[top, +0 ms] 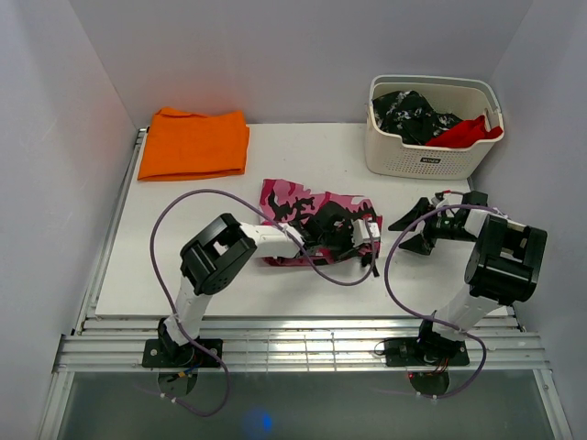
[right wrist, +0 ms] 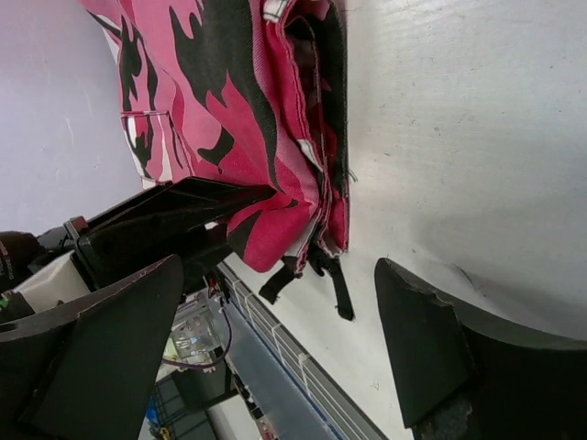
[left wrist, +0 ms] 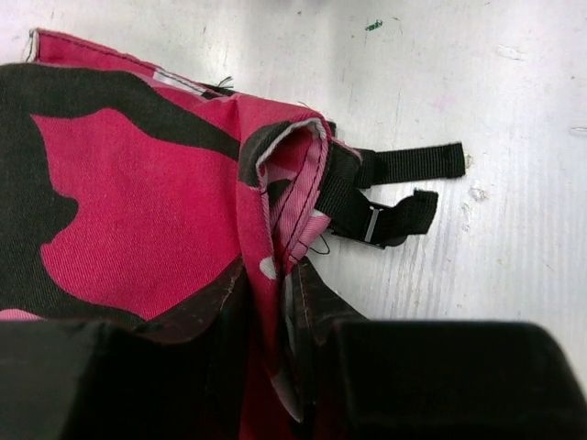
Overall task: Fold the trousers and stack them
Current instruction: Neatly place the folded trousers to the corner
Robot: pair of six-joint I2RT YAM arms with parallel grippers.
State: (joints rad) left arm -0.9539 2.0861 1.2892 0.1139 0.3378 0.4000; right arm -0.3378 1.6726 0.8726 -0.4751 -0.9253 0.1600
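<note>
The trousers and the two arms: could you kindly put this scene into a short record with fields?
trousers: pink camouflage, folded over, middle of the table
left gripper: jaws pinch a raised fold at the trousers' strap edge
right gripper: jaws open, empty, right of the trousers
orange cloth: folded, far left corner
basket: far right, holds dark and red cloth

Grip clear
The left gripper (left wrist: 280, 344) is cut off at the bottom edge; its hold on the trousers (left wrist: 138, 202) is plain to see.
</note>
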